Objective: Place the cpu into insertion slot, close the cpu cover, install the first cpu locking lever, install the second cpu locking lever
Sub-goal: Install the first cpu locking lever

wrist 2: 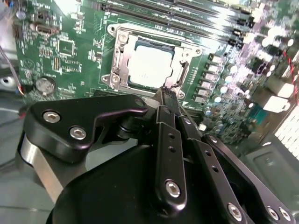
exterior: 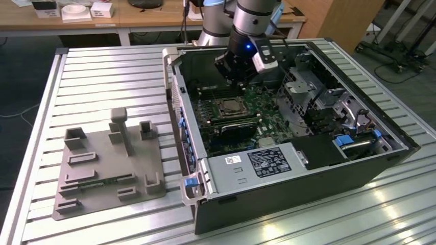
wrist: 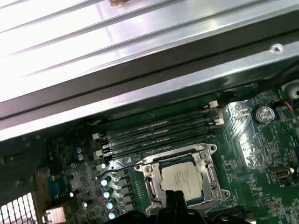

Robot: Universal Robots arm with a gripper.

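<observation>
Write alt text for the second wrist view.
The cpu lies in the insertion slot on a green motherboard, the cpu cover down around it. The black gripper looms in the foreground, its tip close by the slot's edge.

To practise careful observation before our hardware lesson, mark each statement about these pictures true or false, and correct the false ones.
1. The cpu sits in the insertion slot. True.
2. The cpu cover stands raised on its hinge. False: it lies flat, framing the cpu.
3. The gripper hovers outside the computer case. False: it is inside the case, close to the edge of the cpu cover.
4. Long black memory slots run beside the insertion slot. True.
</observation>
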